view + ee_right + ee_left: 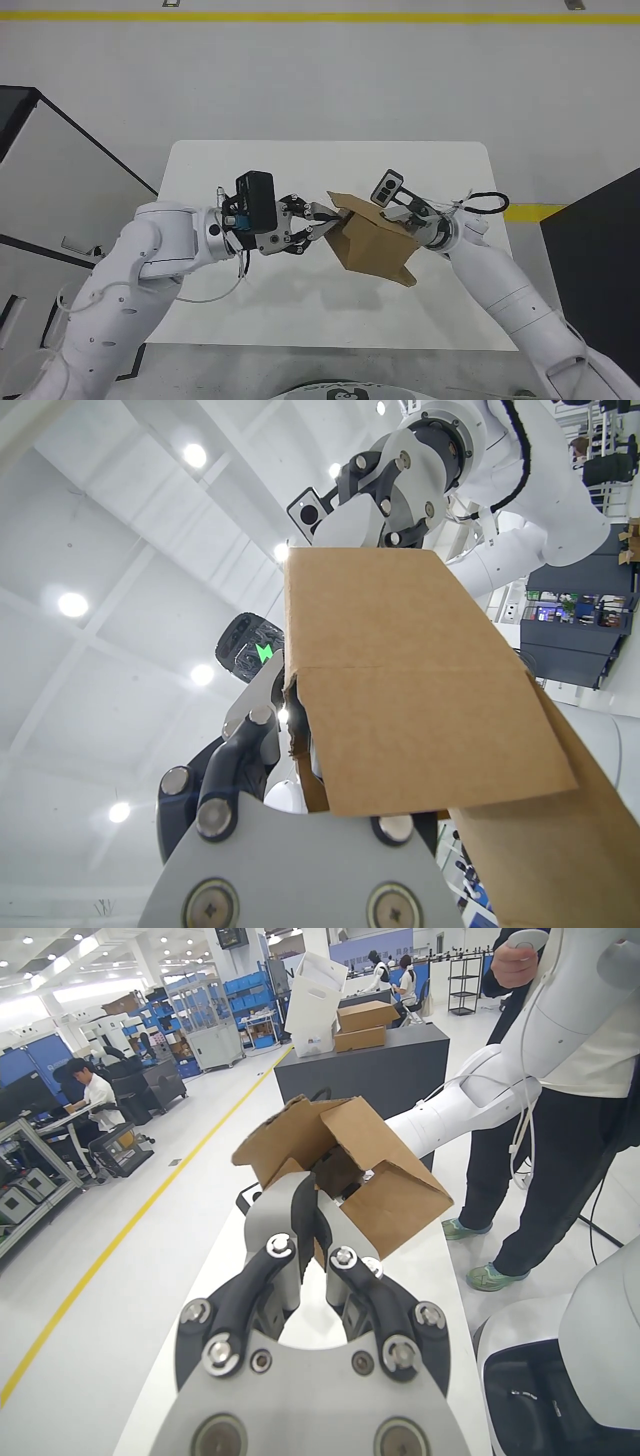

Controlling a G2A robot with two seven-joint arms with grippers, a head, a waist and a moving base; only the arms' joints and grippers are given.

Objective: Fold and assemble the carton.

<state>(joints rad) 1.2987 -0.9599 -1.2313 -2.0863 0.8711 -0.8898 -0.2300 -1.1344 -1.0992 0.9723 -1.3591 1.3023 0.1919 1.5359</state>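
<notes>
- The top view shows the brown cardboard carton (375, 248) held above the white worktop (230, 170). It hangs between the left pincer (318, 222) and the right pincer (408, 232).
- The left wrist view looks into the carton's open end. The flaps stand splayed, and a dark shape (350, 1188) sits deep inside, too shadowed to name.
- The right wrist view shows the carton's plain outer wall instead, lying across one side of the right pincer (287, 705).
- The left pincer is closed on the edge of a flap, with the carton body just ahead of its tips.
- The right pincer grips a carton wall. One finger is outside and the other is hidden behind the cardboard. The left pincer meets the wall's far edge.
</notes>
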